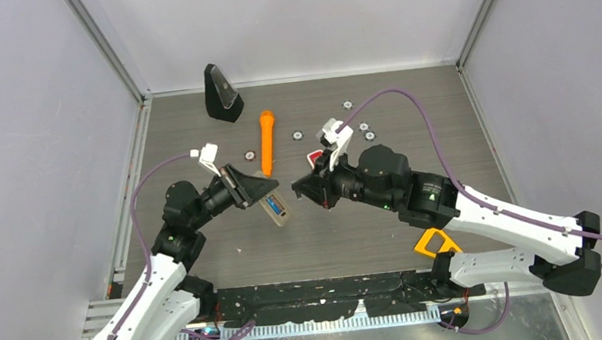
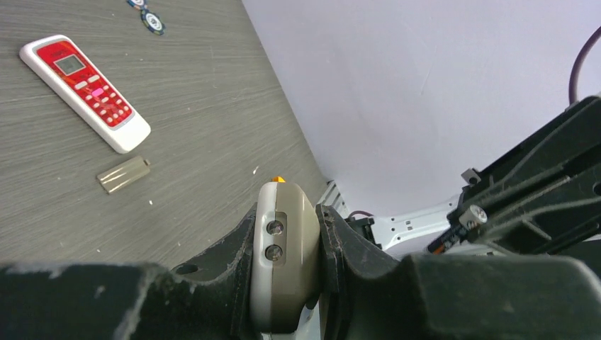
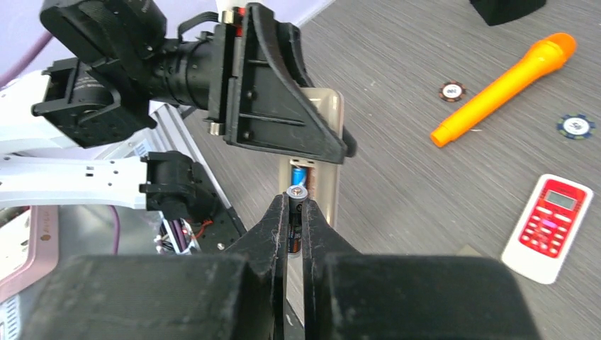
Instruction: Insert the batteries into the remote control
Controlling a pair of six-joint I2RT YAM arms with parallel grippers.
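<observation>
Our right gripper (image 3: 295,212) pinches a dark grey cylindrical battery (image 3: 295,193) with a silvery tip, just beside the beige plastic remote (image 3: 326,134) that our left gripper (image 2: 287,228) clamps. We see a blue battery (image 3: 300,173) inside its open bay.

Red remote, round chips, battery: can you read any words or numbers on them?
Red remote: screen and button marks too small to read.
Round chips: middle digits look like 100 on the red one, 50 on the blue one.
Battery: print mostly hidden, unreadable.
Beige remote: no text showing.
</observation>
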